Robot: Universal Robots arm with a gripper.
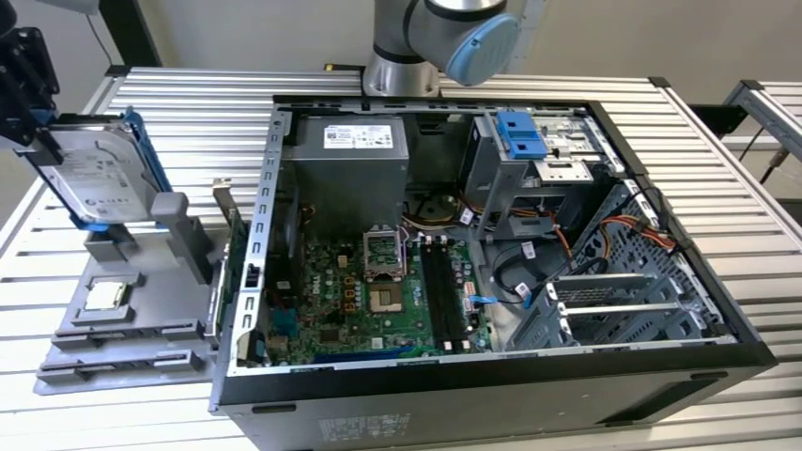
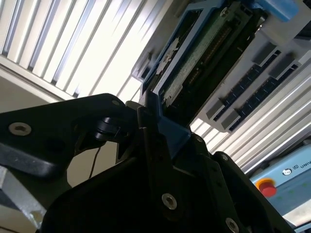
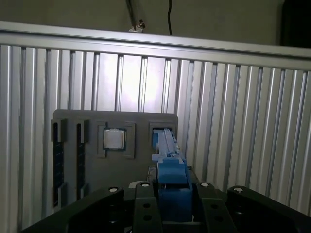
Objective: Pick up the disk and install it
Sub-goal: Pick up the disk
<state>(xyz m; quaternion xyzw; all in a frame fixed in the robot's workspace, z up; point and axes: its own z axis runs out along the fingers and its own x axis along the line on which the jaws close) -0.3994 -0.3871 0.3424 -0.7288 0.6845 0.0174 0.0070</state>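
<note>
Exterior view, upper left of the frame: disk [image 1: 98, 174], silver with a white label and a blue rail frame, tilted on edge, its lower end at the upright slot of a grey holder [image 1: 150, 310]. Tool [image 1: 32, 117]: black, clamped on the disk's upper blue rail; in the first wrist view its fingers [image 3: 146, 208] flank that rail. Holder also carries a small square chip [image 1: 107, 296]. Open computer case [image 1: 501, 395]: just beside the holder, toward the exterior view's right, on a ribbed metal surface [image 1: 188, 94].
</note>
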